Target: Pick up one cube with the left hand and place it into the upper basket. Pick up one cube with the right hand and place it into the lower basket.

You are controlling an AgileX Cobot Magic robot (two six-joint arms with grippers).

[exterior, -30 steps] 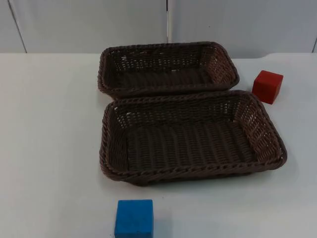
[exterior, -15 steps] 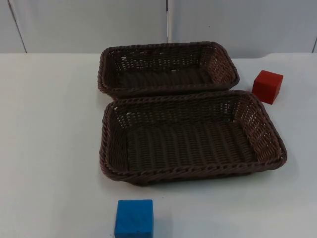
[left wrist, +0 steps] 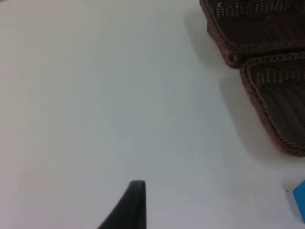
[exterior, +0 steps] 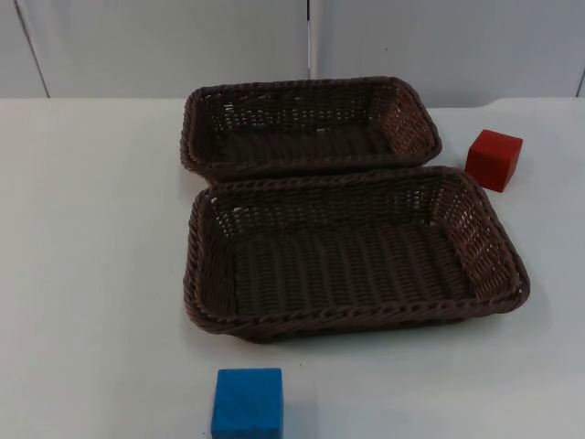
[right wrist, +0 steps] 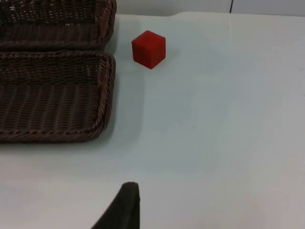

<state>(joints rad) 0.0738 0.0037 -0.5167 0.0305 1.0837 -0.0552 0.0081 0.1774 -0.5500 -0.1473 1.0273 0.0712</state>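
Two cubes untouched on worktop [exterior: 91,274]: blue cube [exterior: 248,402] before lower basket [exterior: 352,320], red cube [exterior: 494,159] beside upper basket [exterior: 311,163]. We judge basket mix-up main risk. Left gripper [left wrist: 128,210], right gripper [right wrist: 121,207] wait; we cannot tell opening.

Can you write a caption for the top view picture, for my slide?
Two empty brown baskets on a white table, red cube at right, blue cube in front.

Red cube [exterior: 494,159] sits right of the touching brown baskets [exterior: 311,165]; blue cube [exterior: 248,402] lies below them.
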